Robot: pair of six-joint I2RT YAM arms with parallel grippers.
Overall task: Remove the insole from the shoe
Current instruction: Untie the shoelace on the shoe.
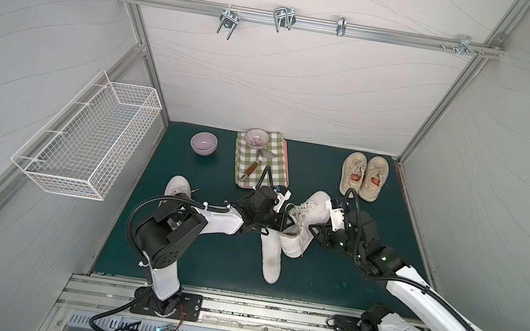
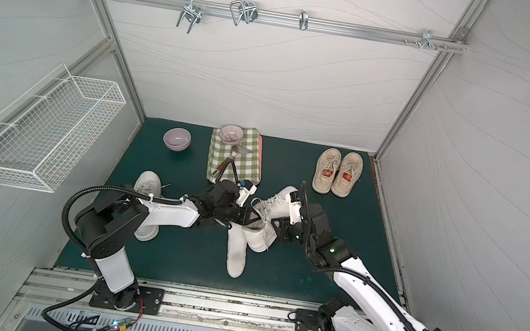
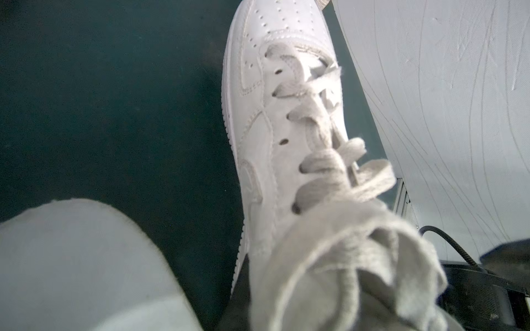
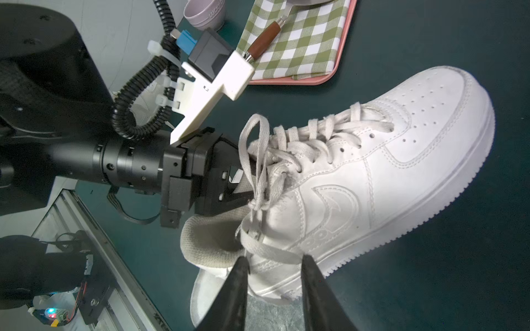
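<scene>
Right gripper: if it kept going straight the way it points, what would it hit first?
Most likely the white shoe. The right gripper points at its side just below the ankle opening, and a loose lace crosses in front of its open jaws. Depth is unclear, but it looks very close.

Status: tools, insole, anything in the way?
Left tool shut on tongue of white leather lace-up sneaker. Right tool open by its heel end. Flat white insole out, on green mat beside heel. Loose grey lace crosses right tool's opening.
</scene>
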